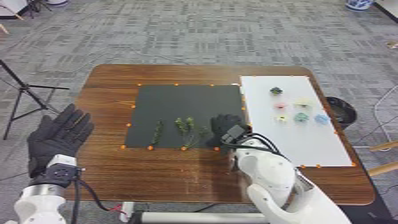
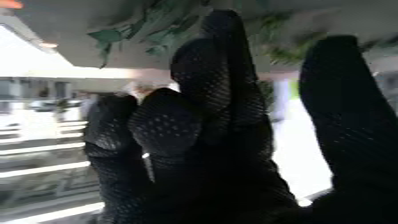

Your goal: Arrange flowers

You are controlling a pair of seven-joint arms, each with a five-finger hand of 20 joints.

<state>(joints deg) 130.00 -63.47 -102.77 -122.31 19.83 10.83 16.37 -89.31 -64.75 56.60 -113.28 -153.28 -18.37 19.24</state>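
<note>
Black-gloved right hand (image 1: 226, 123), fingers curled and thumb apart, is at the dark square mat (image 1: 178, 95), beside the green leafy sprigs (image 1: 185, 126). Lifting one probably wants a low, light pinch on its stem, sparing leaves and neighbours. Small pastel flower heads (image 1: 301, 118) lie farther right on the white rectangular sheet (image 1: 306, 145); the black-gloved left hand (image 1: 58, 137) is open, palm down, well apart.
</note>
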